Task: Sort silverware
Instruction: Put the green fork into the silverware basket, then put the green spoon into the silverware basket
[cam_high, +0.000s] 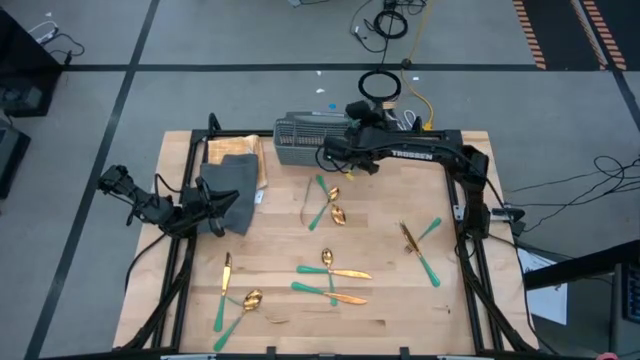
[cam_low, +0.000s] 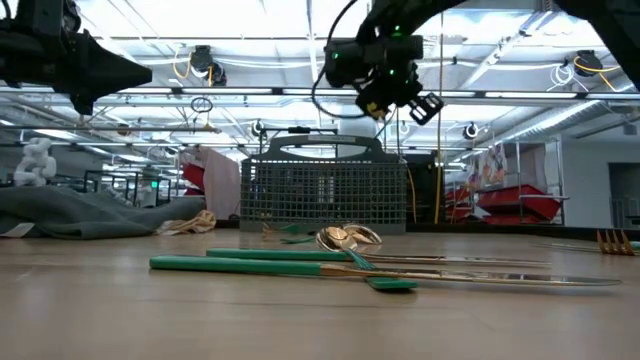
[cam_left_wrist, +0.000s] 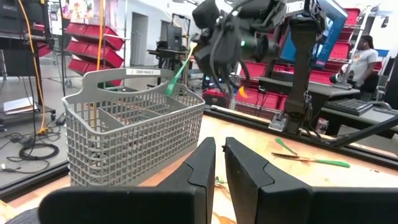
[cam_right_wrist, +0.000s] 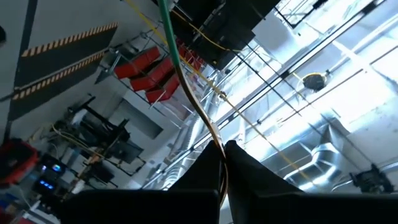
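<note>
Left wrist view catches the right gripper (cam_left_wrist: 217, 59) clamped on a utensil (cam_left_wrist: 178, 71) – green handle slanting down toward the basket (cam_left_wrist: 134, 134) just below it – while the left gripper (cam_left_wrist: 219, 163) (near-closed, empty) waits over the cloth (cam_high: 232, 185), remaining silverware (cam_high: 330, 280) scattered across the table (cam_high: 400, 310).

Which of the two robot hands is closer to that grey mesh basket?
The right. The right gripper hangs at the basket, just above its right end, shut on a teal-handled utensil. The left gripper waits off to the side over the dark cloth.
</note>
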